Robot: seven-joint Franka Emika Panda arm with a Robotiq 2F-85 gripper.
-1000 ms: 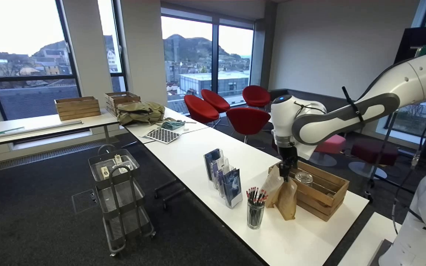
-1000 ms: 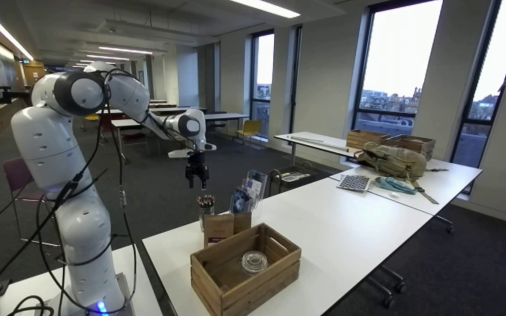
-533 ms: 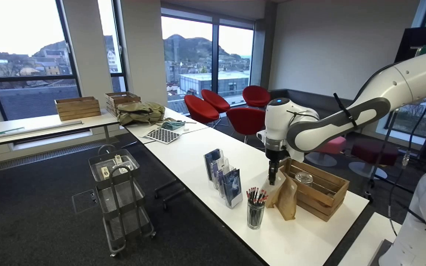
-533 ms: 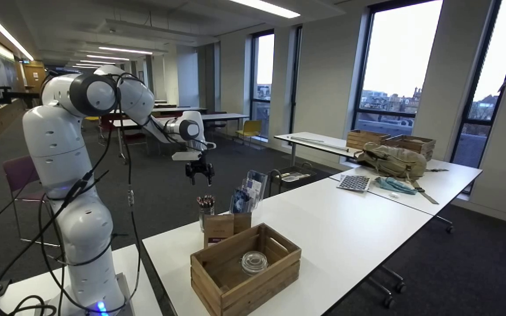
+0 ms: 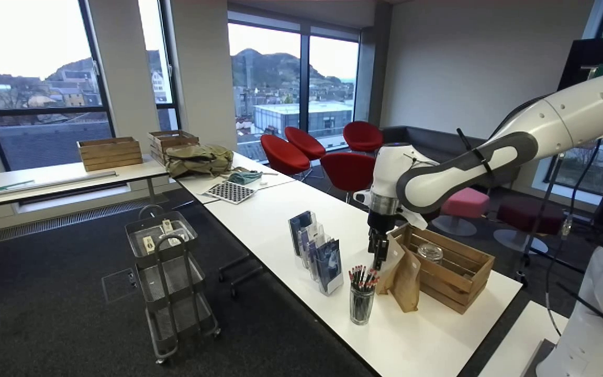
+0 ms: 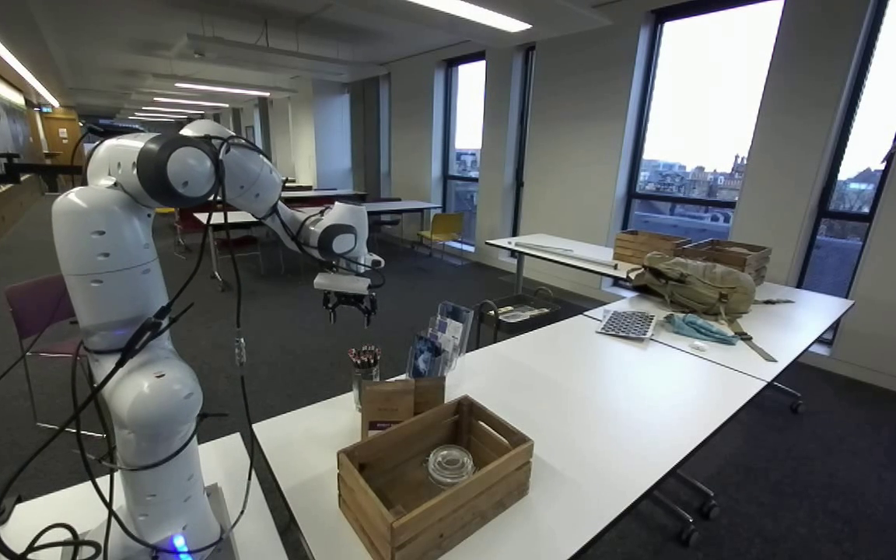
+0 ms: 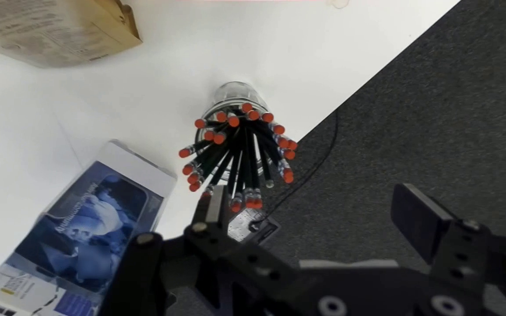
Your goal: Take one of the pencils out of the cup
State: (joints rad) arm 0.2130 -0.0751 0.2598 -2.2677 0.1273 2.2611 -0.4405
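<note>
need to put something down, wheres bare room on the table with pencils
White tabletop is bare between the clear plastic leaflet holders and the checkered black-and-white board; also between the brown paper bags and the robot-side edge. Crowded: around the clear glass cup of black pencils, with the black gripper hanging nearby.

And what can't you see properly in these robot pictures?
The bottoms of the pencils: in the wrist view, their crowded tops cover them.
Part of the cup: in an exterior view, the brown bag in front hides it.
That bag's print: too small to read there.
The leaflet holder: in the wrist view, cut off by the left and bottom edges.
</note>
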